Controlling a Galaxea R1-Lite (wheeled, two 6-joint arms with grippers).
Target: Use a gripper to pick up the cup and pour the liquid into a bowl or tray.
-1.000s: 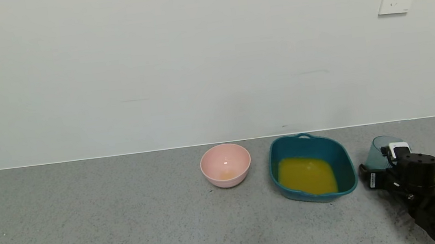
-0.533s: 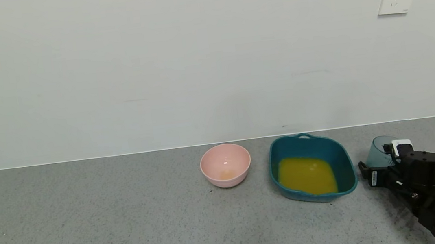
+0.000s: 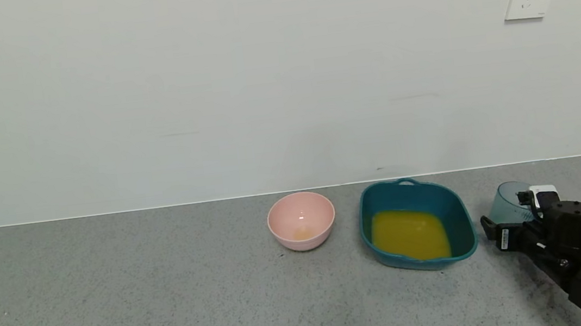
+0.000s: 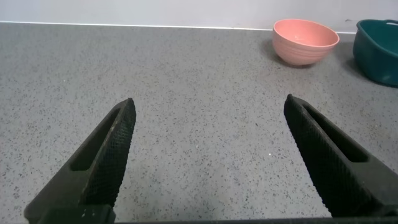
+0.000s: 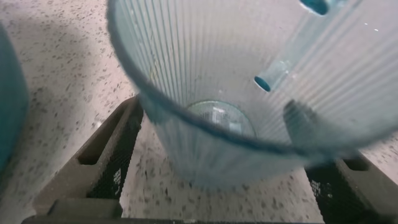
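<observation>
The cup point(image 3: 508, 204), empty, stands just right of the teal basin point(image 3: 458, 215), which holds the orange liquid point(image 3: 411, 234). The right gripper point(image 5: 233, 168) straddles it, fingers seemingly loosened. Pouring looks finished; next comes backing away cleanly. The left gripper point(image 4: 208, 155) idles, spread wide.

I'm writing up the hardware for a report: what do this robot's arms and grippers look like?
The right gripper is black with a round black wrist joint, white tags and a thin black cable; a grey housing sits behind it. The left gripper has black, wedge-shaped jaws with finely textured inner faces and slotted sides.
</observation>
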